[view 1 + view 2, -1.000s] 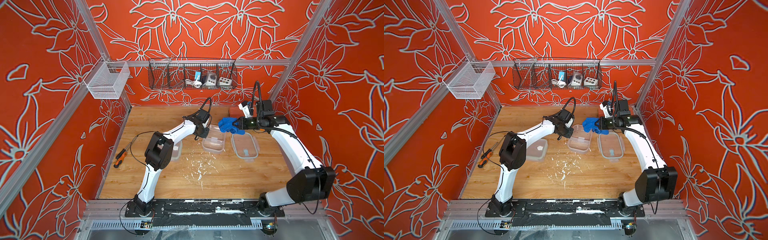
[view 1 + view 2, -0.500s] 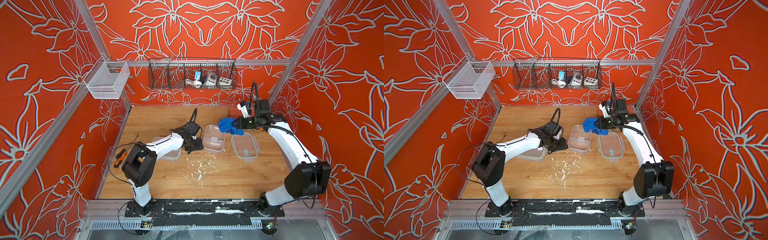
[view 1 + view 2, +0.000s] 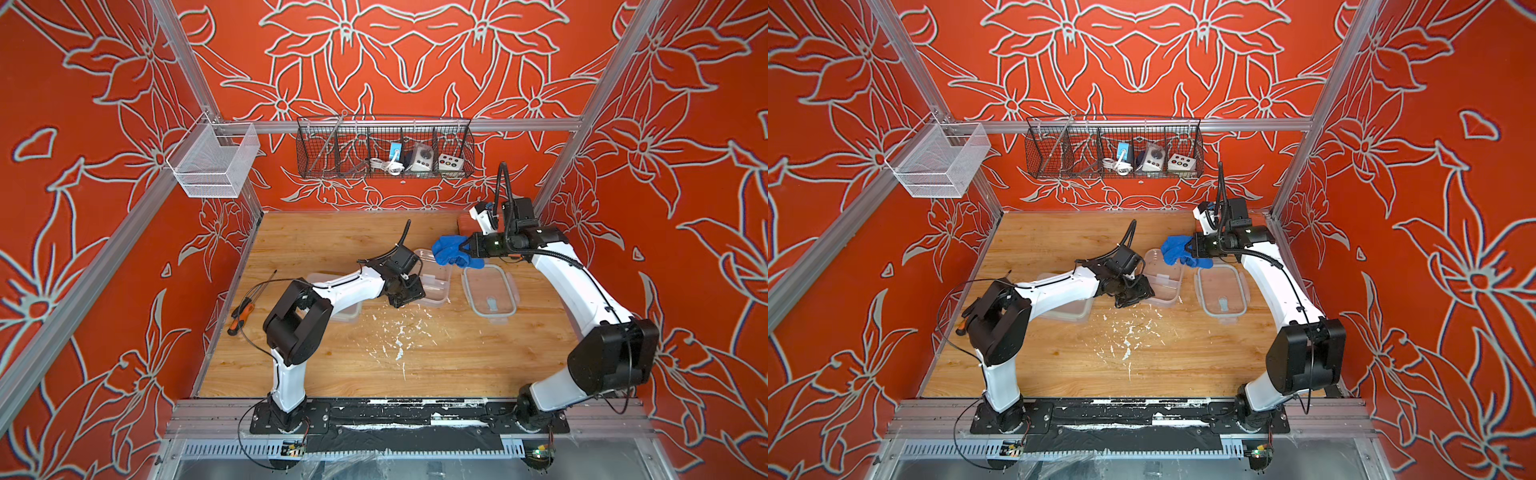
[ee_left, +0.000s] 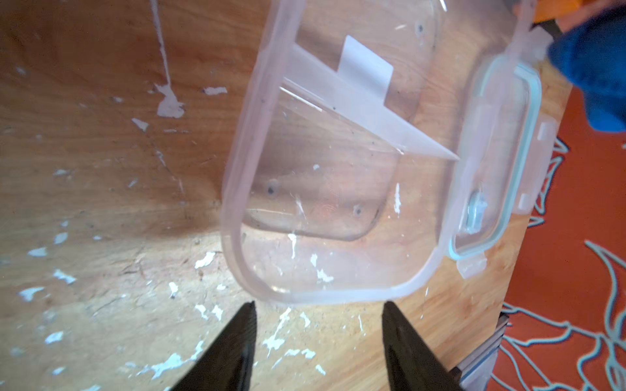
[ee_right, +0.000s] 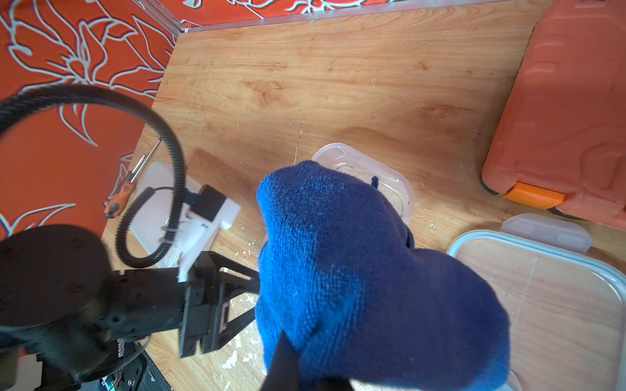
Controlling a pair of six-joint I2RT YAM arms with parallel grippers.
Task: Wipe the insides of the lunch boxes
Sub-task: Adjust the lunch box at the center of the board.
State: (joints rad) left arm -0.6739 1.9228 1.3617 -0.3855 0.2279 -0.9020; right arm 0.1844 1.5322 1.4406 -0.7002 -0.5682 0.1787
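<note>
Step looks like brace-then-wipe. bench (image 3: 332,365) is littered with white flecks (image 3: 399,336), so the divided lunch box (image 3: 435,277), mid-bench and a shade nearer the back edge, will probably skate unless pinned. The second lunch box (image 3: 1073,309) sits toward the left edge, mostly hidden under the left arm, so I can't call its axis. The blue cloth (image 3: 451,251) is bunched up above the divided box's back end, not in it yet, clamped in the right gripper (image 3: 465,248) fingers. The left gripper (image 4: 318,304) fingers stand apart, empty, just short of the box's front short rim. I'd close left on that rim wall first, then drop the cloth into one compartment, sweep, lift over the divider and repeat, working the corners. The divided box is open side up, long axis roughly front-to-back, divider across it, and the lid (image 3: 490,291) lies parallel just beside it toward the right edge
</note>
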